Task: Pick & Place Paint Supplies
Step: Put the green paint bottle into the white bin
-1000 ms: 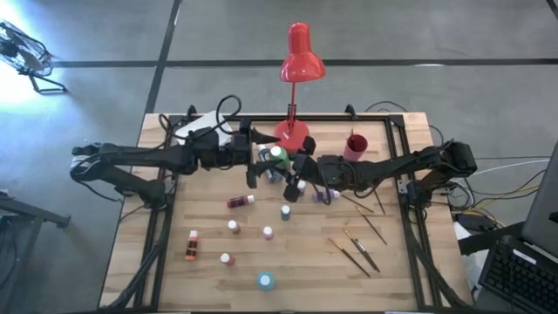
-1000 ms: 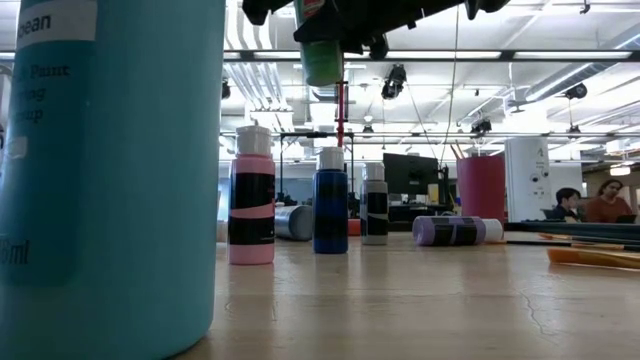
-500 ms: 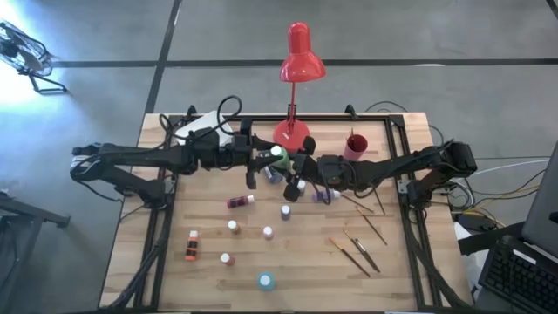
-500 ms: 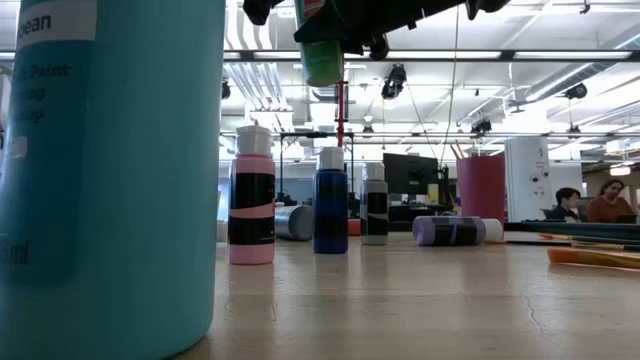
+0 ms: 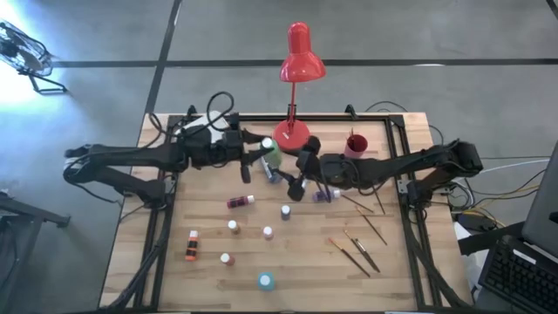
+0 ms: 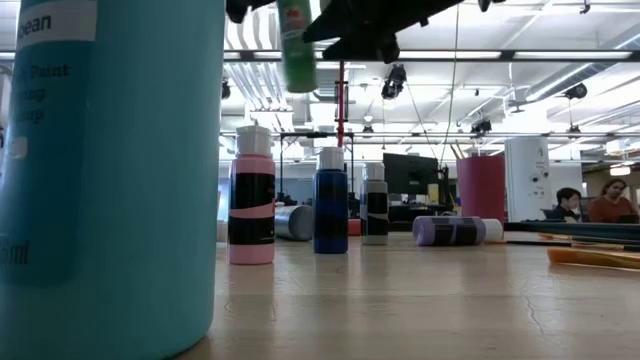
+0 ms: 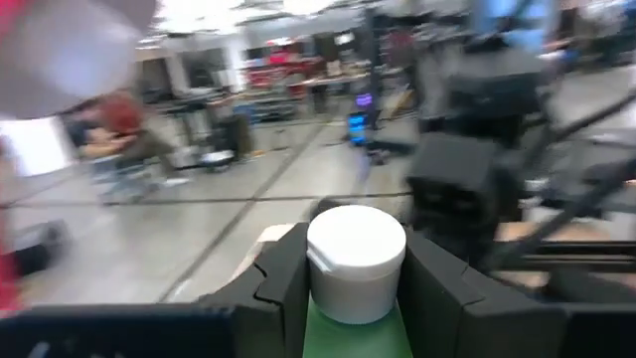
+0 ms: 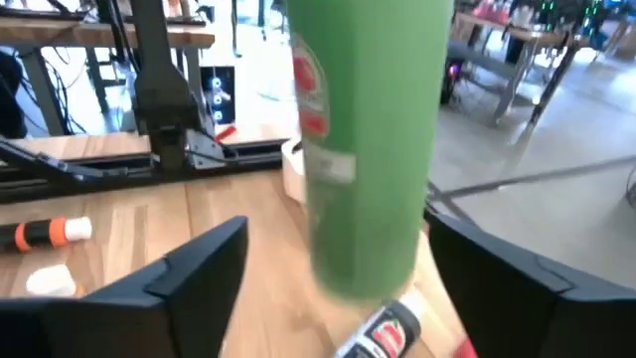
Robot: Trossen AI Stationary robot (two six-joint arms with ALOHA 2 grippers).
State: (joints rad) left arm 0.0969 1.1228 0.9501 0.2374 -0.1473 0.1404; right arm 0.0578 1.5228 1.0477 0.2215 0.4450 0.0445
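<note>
A green paint bottle [image 5: 270, 159] with a white cap [image 7: 356, 261] hangs upright above the table's far middle, also seen in the low view [image 6: 297, 48]. My left gripper [image 5: 261, 154] comes from the left and is shut on it. My right gripper [image 5: 302, 167] faces it from the right, open; its fingers [image 8: 189, 278] stand on either side of the bottle [image 8: 368, 139] without touching it. Other small bottles stand or lie on the table: purple [image 5: 323, 194], red [image 5: 240, 201], blue [image 5: 285, 212], orange [image 5: 191, 246], teal [image 5: 265, 280]. Thin brushes [image 5: 357, 253] lie at the near right. My left gripper pinches the green bottle between its two fingers [image 7: 283, 288], on the bottle's white cap. The fingers come level from the table's left. The bottle stands upright in the hold, cap up, lifted clear of the table.
A red desk lamp [image 5: 296, 61] stands with its base [image 5: 292, 135] just behind the grippers. A red cup [image 5: 356, 146] sits at the far right. Bare wood lies along the table's near left and near right edges.
My left gripper has shut on the green bottle, and my right gripper has then opened and let it go. The left gripper has drawn the bottle a little toward the table's left; the bottle has stayed upright.
</note>
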